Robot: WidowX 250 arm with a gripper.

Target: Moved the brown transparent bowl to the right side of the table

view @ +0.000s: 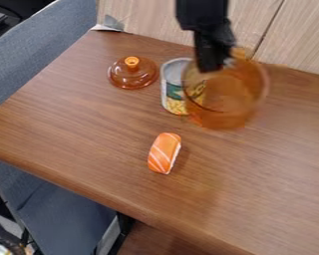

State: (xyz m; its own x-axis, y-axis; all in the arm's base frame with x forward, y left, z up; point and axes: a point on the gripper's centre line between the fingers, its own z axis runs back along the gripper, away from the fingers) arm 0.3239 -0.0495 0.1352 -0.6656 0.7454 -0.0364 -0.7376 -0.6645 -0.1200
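Your brown counter (76, 124) is by a pale wood wall (295, 37). Your jaws pinch the see-through brown bowl (229, 102).

At one o'clock, the black, angular end effector (215, 64) and round, brown transparent bowl (230, 99) blur; the bowl partly covers the cylindrical, silver metal can's (172, 87) three-o'clock side.
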